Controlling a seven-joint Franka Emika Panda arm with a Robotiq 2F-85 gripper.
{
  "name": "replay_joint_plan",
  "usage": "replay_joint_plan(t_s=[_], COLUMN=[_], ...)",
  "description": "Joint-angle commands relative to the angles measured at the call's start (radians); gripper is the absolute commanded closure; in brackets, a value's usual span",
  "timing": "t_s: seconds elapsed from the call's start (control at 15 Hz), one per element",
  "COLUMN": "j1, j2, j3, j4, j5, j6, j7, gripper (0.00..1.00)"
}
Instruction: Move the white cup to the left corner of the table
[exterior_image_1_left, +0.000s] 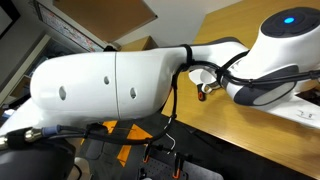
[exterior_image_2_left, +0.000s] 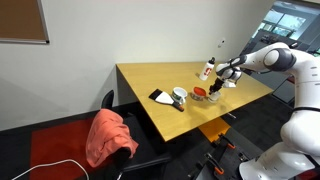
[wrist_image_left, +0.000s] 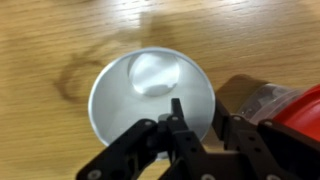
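The white cup (wrist_image_left: 145, 90) stands on the tan wooden table (wrist_image_left: 50, 40), seen from above in the wrist view. My gripper (wrist_image_left: 199, 106) straddles the cup's right wall, with one finger inside the cup and the other outside at the rim. A gap shows between the inner finger and the wall. In an exterior view the gripper (exterior_image_2_left: 224, 72) (exterior_image_2_left: 229, 84) hangs over the cup on the table (exterior_image_2_left: 150, 78). In an exterior view the cup shows below the gripper (exterior_image_1_left: 204, 90).
The red container (wrist_image_left: 285, 110) sits just right of the cup, close to the outer finger; it also shows in an exterior view (exterior_image_2_left: 203, 94). A white bowl with a dark piece (exterior_image_2_left: 178, 96), a black flat item (exterior_image_2_left: 158, 97) and a bottle (exterior_image_2_left: 208, 70) stand nearby.
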Motion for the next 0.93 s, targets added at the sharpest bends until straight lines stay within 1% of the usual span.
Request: replay_joint_plan(t_s=[0.0, 0.07, 0.2, 0.33, 0.4, 0.53, 0.67, 0.8, 0.87], j1=[-0.017, -0.016, -0.005, 0.021, 0.040, 0.065, 0.088, 0.120, 0.132], j2=[-0.007, -0.010, -0.030, -0.100, -0.140, -0.233, -0.327, -0.425, -0.473], j3=[0.016, 0.015, 0.008, -0.012, -0.029, -0.041, -0.038, -0.033, -0.023], j4=[0.023, 0.022, 0.004, -0.058, -0.093, -0.168, -0.252, -0.341, -0.389], j5=[-0.025, -0.027, -0.040, -0.076, -0.101, -0.160, -0.212, -0.253, -0.251], j6=[-0.031, -0.030, -0.024, -0.033, -0.042, -0.085, -0.115, -0.116, -0.100], j7=[-0.002, -0.002, 0.006, 0.026, 0.050, 0.035, -0.010, -0.051, -0.084], gripper=[0.95, 1.00, 1.00, 0.99, 0.99, 0.99, 0.99, 0.99, 0.99])
